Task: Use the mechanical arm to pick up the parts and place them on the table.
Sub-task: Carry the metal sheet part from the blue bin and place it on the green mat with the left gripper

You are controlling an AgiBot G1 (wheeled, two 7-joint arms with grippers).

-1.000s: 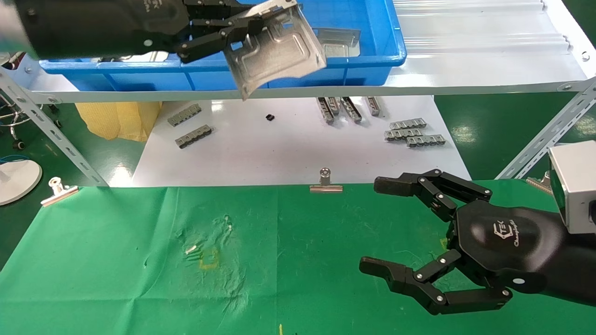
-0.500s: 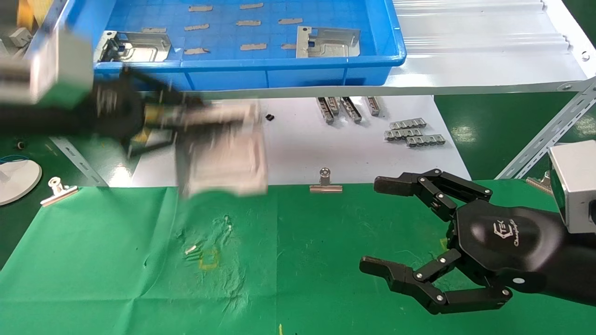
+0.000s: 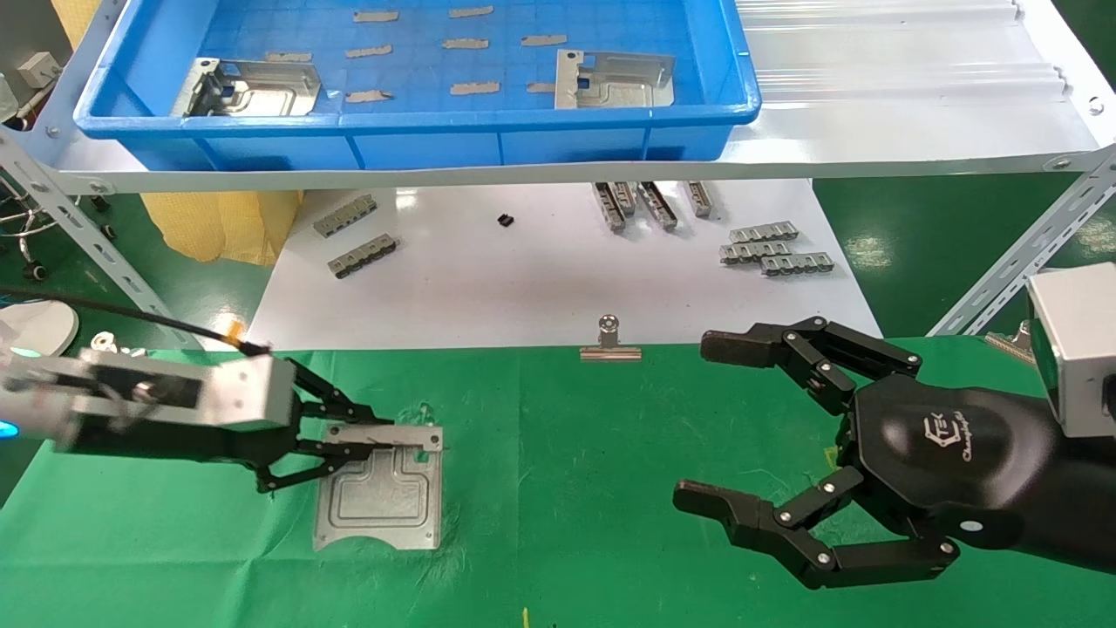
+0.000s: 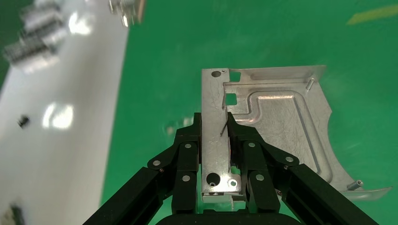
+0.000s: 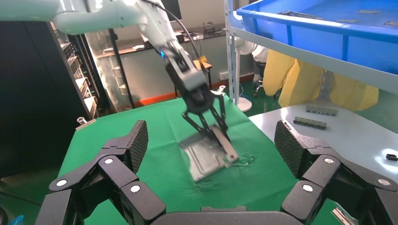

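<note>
Over the table (image 3: 610, 523), left hand (image 3: 349, 440) pinches the part (image 3: 384, 497), still above the cloth; right hand (image 3: 750, 436) spread.

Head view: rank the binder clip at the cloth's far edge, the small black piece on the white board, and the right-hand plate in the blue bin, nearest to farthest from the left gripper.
From the left gripper, shut on a plate above the cloth:
1. Binder clip, at the cloth's far edge, toward the right.
2. Small black piece, farther back on the white board.
3. Right-hand plate, up in the blue bin.
</note>
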